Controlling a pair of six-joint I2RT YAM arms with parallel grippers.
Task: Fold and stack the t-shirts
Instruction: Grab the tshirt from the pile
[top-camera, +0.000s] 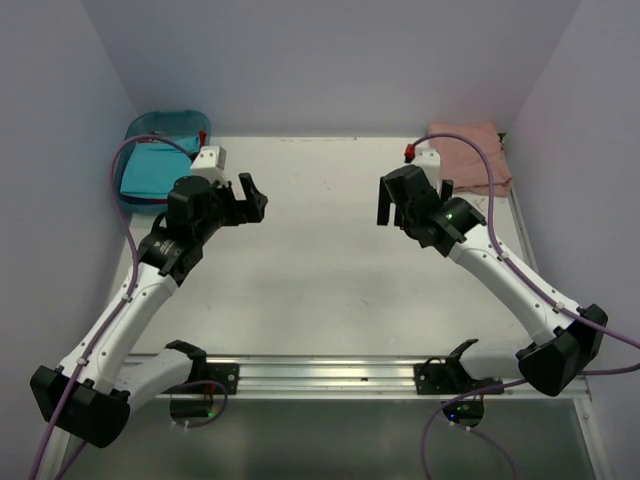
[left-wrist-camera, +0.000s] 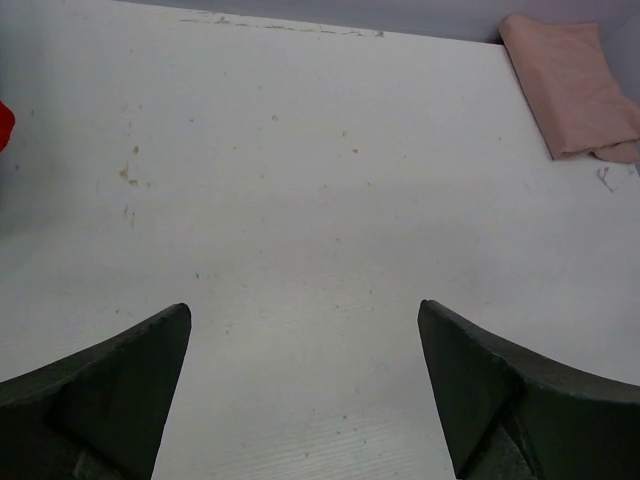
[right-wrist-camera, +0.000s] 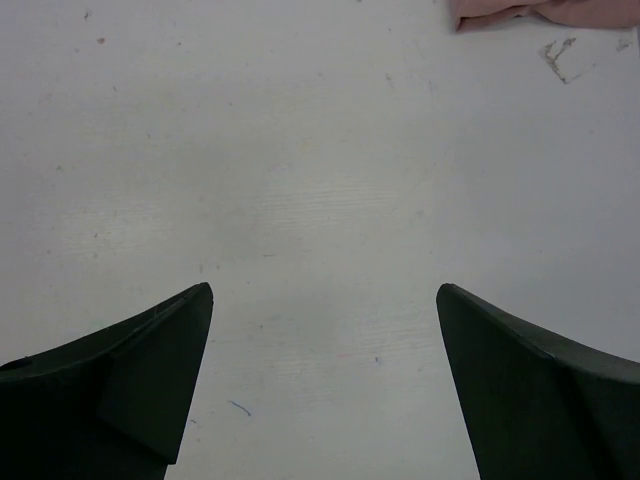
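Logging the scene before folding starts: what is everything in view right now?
turquoise t-shirt: one, turquoise, in the tub
pink t-shirt: one, pale salmon-pink, folded, far right corner of the table
tub: one, blue, far left corner
table: one, white, under everything
rail: one, silver, near edge between the arm bases
left gripper: one, black, open, above the table's left side
right gripper: one, black, open, above the table's right side

The left arm (top-camera: 190, 215) is covering the turquoise t-shirt's (top-camera: 148, 168) near edge in the blue tub (top-camera: 168, 121). The right wrist view's top edge is cutting off the pink t-shirt (right-wrist-camera: 545, 12). A red sliver (left-wrist-camera: 4, 125) is peeking in at the left wrist view's edge, too small to identify.
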